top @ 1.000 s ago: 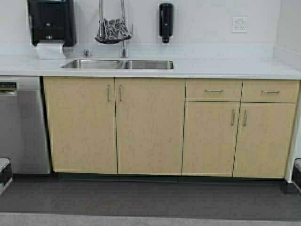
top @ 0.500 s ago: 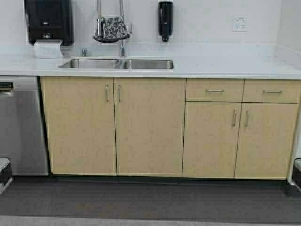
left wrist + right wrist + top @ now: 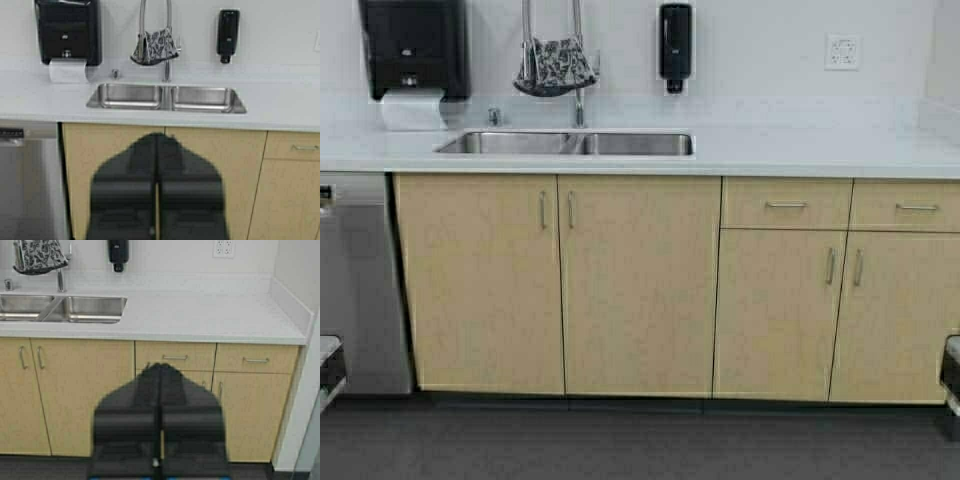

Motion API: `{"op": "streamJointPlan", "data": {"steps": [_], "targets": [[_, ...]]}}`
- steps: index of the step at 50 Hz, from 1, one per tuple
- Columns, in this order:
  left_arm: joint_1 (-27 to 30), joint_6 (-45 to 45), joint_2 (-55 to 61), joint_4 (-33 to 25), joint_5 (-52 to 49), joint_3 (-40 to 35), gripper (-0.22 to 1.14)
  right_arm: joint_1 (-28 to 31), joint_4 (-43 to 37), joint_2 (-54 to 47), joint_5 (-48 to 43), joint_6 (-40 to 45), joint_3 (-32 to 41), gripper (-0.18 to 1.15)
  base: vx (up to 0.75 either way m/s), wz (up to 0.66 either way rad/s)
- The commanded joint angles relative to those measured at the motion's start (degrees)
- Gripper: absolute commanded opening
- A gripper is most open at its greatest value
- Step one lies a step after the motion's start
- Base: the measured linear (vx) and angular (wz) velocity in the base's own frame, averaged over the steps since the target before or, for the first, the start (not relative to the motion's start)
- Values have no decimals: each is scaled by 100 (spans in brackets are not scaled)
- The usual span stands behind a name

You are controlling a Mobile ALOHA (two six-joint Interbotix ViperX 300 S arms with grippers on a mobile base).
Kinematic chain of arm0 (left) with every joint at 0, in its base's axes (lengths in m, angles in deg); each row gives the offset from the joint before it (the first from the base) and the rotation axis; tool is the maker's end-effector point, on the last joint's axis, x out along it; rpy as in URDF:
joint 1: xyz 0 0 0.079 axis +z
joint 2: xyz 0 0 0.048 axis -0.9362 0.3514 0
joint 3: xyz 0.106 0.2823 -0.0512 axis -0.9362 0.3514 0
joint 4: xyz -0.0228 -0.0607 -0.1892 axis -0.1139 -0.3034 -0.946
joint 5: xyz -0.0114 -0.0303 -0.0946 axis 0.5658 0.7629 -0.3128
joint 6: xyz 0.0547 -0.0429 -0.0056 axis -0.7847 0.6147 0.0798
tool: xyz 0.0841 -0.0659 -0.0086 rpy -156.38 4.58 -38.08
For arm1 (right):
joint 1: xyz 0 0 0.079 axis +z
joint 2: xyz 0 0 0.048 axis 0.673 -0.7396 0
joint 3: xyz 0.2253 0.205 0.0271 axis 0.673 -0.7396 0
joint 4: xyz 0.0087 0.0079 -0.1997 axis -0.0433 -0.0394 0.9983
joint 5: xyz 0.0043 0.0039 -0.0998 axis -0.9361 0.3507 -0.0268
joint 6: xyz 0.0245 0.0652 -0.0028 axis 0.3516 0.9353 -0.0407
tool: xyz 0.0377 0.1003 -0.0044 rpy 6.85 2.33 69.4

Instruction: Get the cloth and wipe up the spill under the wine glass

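In front of me runs a long white countertop [image 3: 800, 150] on pale wooden cabinets [image 3: 640, 290]. A steel double sink [image 3: 570, 144] is set into it towards my left, with a tall faucet [image 3: 578, 105] rising at its back edge and a small metal knob [image 3: 494, 116] standing just beside that. A roll of white paper [image 3: 412, 110] sits at the far left, near the wall. Below, the cabinets stand on a dark grey floor [image 3: 640, 445].

grey-white leafy cloth [image 3: 555, 66] hangs draped over the faucet [image 3: 577, 50].
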State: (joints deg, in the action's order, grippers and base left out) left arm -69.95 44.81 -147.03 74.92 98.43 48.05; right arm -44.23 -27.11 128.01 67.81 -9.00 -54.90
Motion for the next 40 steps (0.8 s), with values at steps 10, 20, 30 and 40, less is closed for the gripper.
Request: {"op": "streamJointPlan", "data": {"steps": [10,20,30,40], "targets": [[0,18,79,0,211,18,2,9,0,-26,-149,158,105,5,31,3],[0,-53,0,18,290,70,2,9,9,141,-149,193,88,5,34,7],[0,-62,-9,35,466,141,2,9,0,185,-149,185,-18,5,35,6],[0,-70,-9,35,492,158,2,9,0,413,-149,193,-149,5,36,4]]}}
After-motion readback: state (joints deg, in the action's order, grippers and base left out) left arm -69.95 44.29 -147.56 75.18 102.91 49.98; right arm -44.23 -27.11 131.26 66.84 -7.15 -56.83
